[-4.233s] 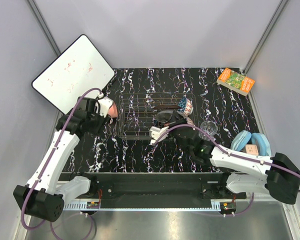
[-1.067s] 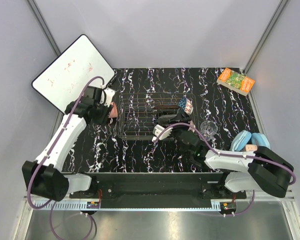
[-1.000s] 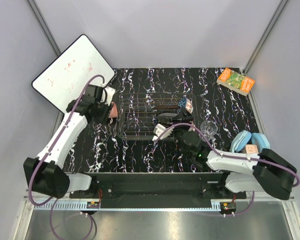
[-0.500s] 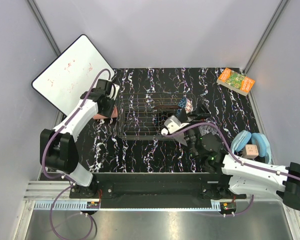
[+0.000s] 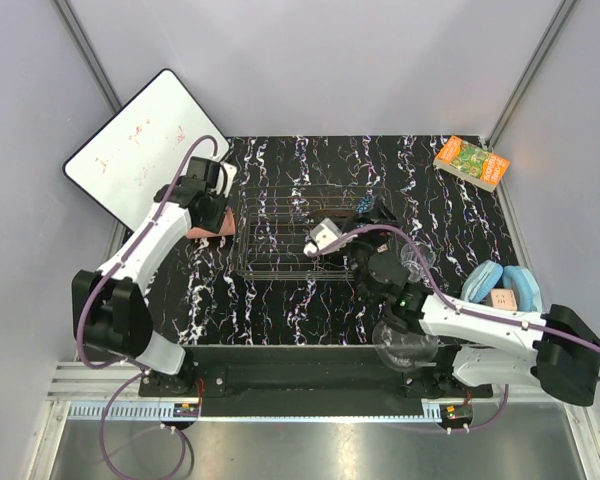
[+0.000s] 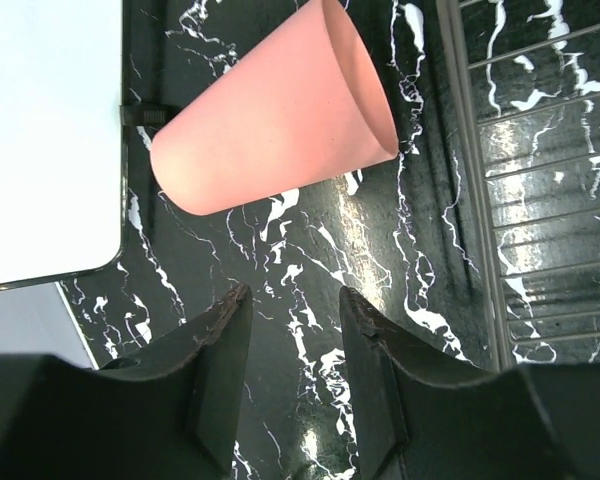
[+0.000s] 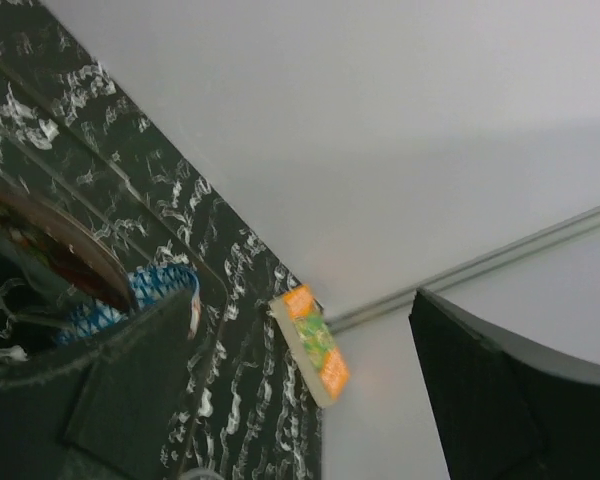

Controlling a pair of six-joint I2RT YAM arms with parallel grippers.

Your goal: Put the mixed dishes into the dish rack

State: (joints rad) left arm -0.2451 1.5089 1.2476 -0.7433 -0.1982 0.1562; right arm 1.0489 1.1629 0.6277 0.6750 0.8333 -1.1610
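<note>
The pink plastic cup (image 6: pixel 270 130) lies on its side on the black table, just left of the dish rack (image 6: pixel 540 150), its mouth toward the rack. My left gripper (image 6: pixel 293 292) hovers short of the cup (image 5: pixel 212 221), open, with nothing between its fingers. My right gripper (image 7: pixel 300 298) is open wide and empty, tilted up toward the back wall at the right end of the dish rack (image 5: pixel 280 235). A red floral plate (image 7: pixel 50 240) and a blue patterned bowl (image 7: pixel 160 285) stand in that end of the rack. A small clear glass (image 5: pixel 417 258) stands to the right of the rack.
A white board (image 5: pixel 145 145) leans at the back left, close to the cup's base. The green-orange book (image 5: pixel 471 162) lies at the back right. Blue headphones (image 5: pixel 505 285) sit at the right edge. A clear glass bowl (image 5: pixel 405 347) shows near the front edge beside the right arm.
The left arm has swung toward the back along the rack's left side, and the cup now lies on the table. The right gripper has opened wider and tipped upward.
</note>
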